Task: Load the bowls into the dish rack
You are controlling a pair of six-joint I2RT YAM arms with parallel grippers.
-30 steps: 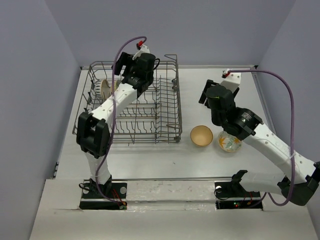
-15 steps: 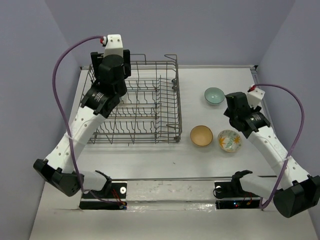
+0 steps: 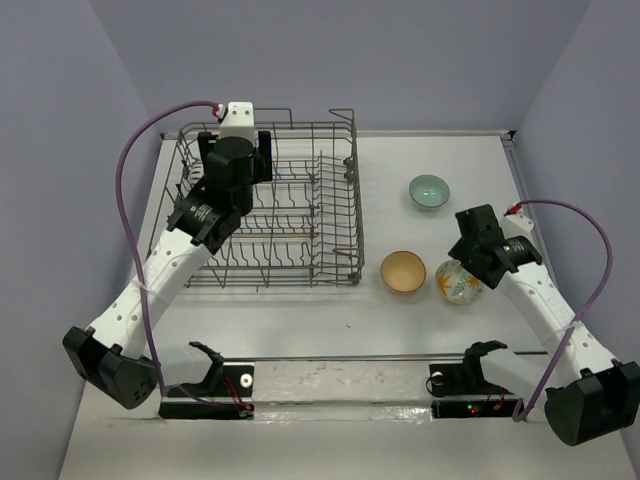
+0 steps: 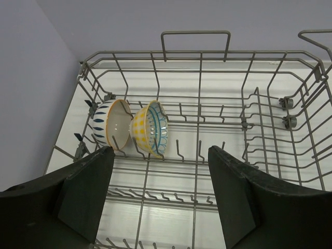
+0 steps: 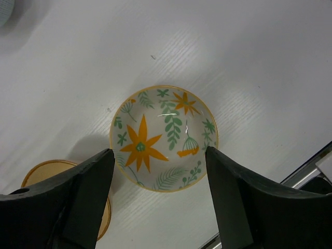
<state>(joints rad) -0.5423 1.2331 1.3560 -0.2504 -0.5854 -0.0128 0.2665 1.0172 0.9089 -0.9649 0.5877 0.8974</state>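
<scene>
Loading rack [image 4: 194,52]: two bowls [image 4: 150,127] in.
My left gripper [image 4: 161,155] gapes empty over them, wedged edge-up between far-left tines [image 4: 179,150]; right gripper [image 5: 158,154] gapes empty over floral bowl [image 5: 163,137], right of rack, for pickup.

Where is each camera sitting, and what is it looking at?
Top external: high behind the bases, looking down on the table; shows the left arm, right arm, dish rack, teal bowl.
Left wrist: over the dish rack, looking in at a blue-striped bowl and yellow bowl standing on edge; open left gripper frames it.
Right wrist: above the table, looking straight down at the floral bowl; open right gripper frames it.
Shared: top and right wrist both show the floral bowl and tan bowl.
</scene>
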